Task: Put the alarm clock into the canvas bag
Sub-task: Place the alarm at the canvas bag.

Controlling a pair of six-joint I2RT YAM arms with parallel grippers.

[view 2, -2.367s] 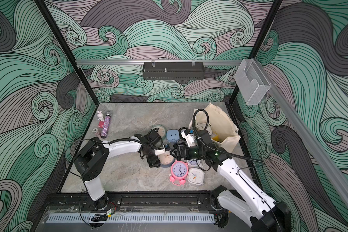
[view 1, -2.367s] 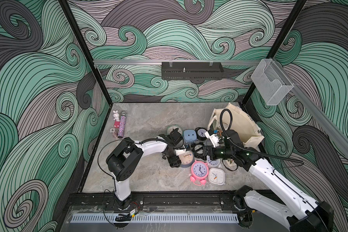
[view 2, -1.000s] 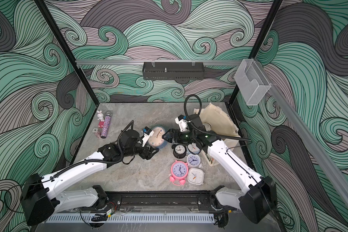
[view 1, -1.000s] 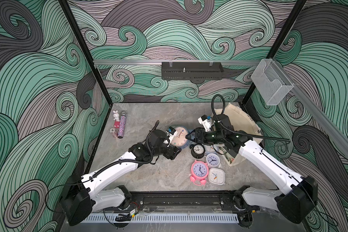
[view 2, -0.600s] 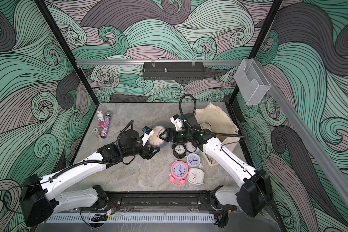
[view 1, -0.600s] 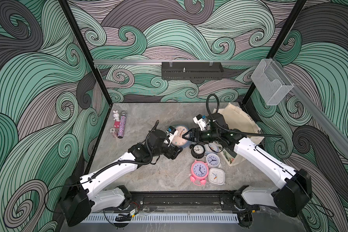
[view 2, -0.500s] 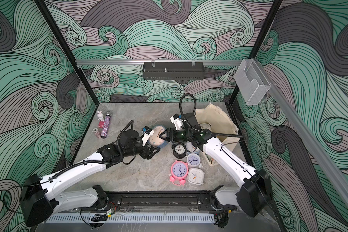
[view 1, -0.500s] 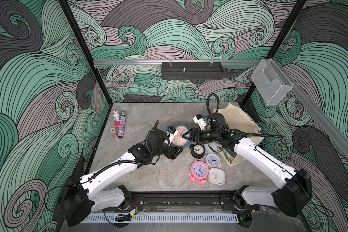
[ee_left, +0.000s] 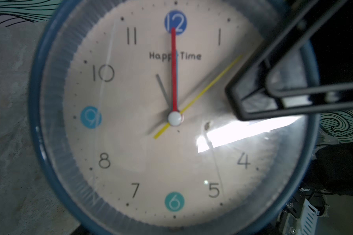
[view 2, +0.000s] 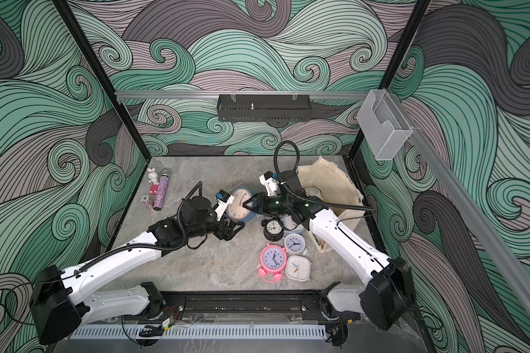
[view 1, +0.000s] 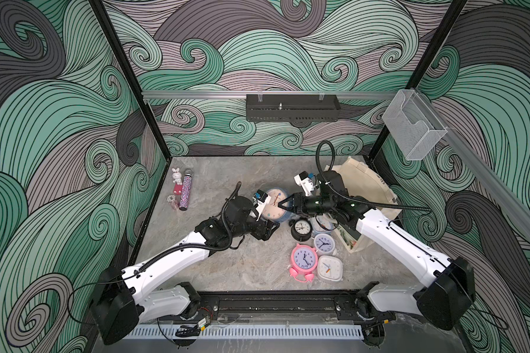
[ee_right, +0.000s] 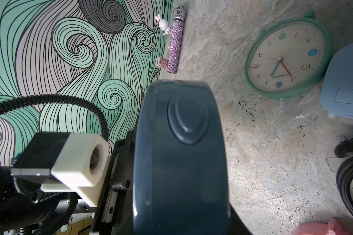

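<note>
There's the alarm clock (view 1: pixel 274 205), up over mid-table, outside the canvas bag (view 1: pixel 361 186) and just beside it. The right gripper (view 1: pixel 283 205) pinches it, one black finger (ee_left: pixel 253 101) flat on the domed glass. Left wrist view gives the cream dial; right wrist view shows only its smooth navy plastic rim and oval button (ee_right: pixel 188 120) up close, with other things beyond. The left gripper (view 1: pixel 268 228) sits under it, spread wide.
</note>
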